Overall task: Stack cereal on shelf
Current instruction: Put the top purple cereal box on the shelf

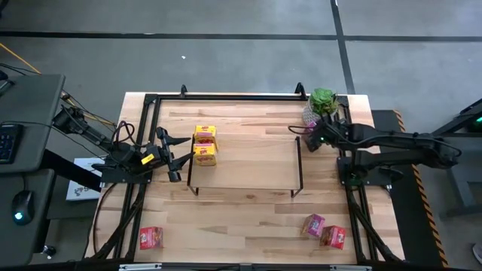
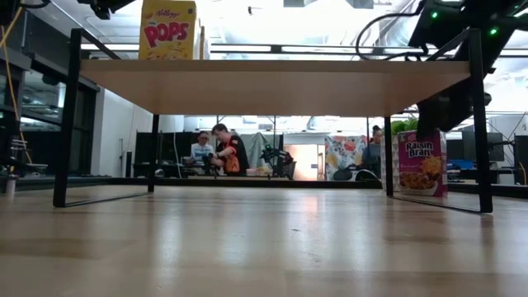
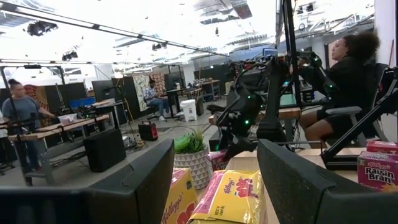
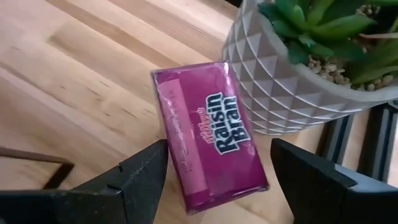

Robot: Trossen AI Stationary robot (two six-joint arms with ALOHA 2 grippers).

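The shelf (image 1: 245,162) stands mid-table, and two yellow cereal boxes (image 1: 205,145) stand on the left end of its top. My left gripper (image 1: 177,156) hovers open just left of them; they show beyond its fingers (image 3: 233,196). A magenta cereal box (image 4: 208,134) stands upright on the table beside the plant pot, behind the shelf's right end (image 2: 422,162). My right gripper (image 4: 219,148) is open above this box, slanting down, one finger to each side and apart from it.
A potted green plant (image 1: 322,102) stands at the table's far right corner, close to my right gripper. Near the front edge lie a red box (image 1: 151,238) at the left and a magenta (image 1: 314,224) and a red box (image 1: 333,237) at the right. People sit beyond the table.
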